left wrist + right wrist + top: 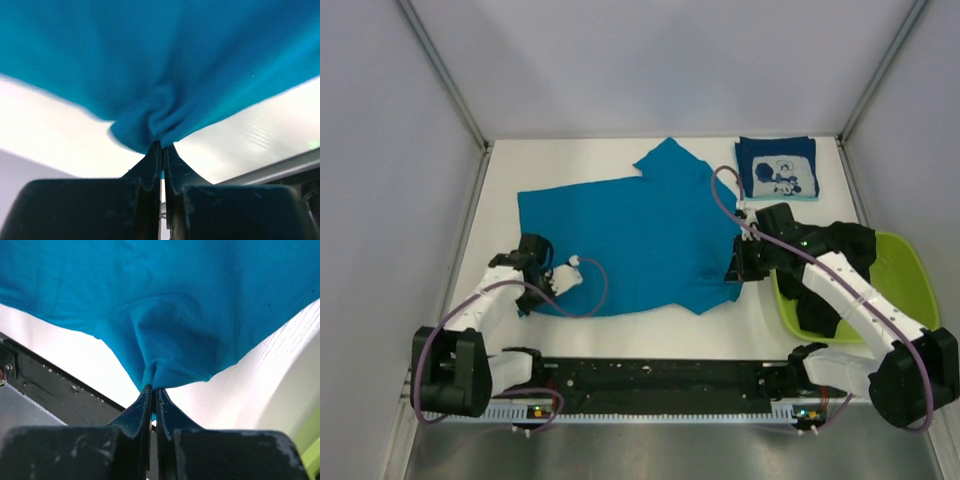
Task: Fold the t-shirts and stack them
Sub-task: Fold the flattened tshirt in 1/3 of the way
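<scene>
Nearest the arm bases, the left jaws are pressed together on a bunched fold at the near-left edge of the teal t-shirt [620, 235]. The right jaws pinch its near-right corner the same way, likely so both ends of the hem can be lifted together for a fold. The shirt lies spread across the desk [570, 160]. To the right, the green basin [910, 265] holds the black t-shirt [817, 310], not yet folded. In the far right corner sits the folded navy t-shirt [777, 168], probably the stack's base.

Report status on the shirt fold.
Left gripper shut on teal shirt, near-left edge. Right gripper shut on near-right corner. Navy shirt folded, far right. Basin right of the cloth.
</scene>
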You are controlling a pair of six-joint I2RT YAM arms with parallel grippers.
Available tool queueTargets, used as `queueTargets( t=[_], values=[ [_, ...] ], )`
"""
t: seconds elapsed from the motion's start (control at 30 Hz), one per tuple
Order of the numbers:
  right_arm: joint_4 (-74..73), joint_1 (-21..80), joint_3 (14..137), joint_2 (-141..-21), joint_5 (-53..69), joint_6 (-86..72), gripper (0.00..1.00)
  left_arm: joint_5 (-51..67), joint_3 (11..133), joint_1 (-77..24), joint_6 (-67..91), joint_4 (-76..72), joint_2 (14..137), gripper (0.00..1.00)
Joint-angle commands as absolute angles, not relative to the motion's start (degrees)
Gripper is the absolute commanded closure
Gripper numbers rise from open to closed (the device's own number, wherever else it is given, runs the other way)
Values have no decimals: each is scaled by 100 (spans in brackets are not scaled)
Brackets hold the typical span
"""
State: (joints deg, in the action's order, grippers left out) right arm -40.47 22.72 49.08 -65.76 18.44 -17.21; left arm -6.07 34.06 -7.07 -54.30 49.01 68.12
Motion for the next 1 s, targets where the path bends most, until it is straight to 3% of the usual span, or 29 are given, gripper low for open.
queueTargets(
  t=[0.0, 0.13, 0.53, 0.97],
  values=[
    [-4561, 2259, 5010, -6135, 2038, -1793, 100, -860, 4384, -229, -4650, 4615, 6478, 100],
    [-4509, 2259, 5667, -6607, 1750, -1355, 100, -809, 4807, -141, -4492, 4316, 6609, 100],
    [-4008, 1960, 8919, -10202, 1530, 816, 100, -957, 5862, -132, -4070, 3604, 8358, 100],
    [-4008, 1785, 9685, -11311, 1160, 1064, 100, -1345, 5994, -44, -3454, 3674, 9167, 100]
  ],
)
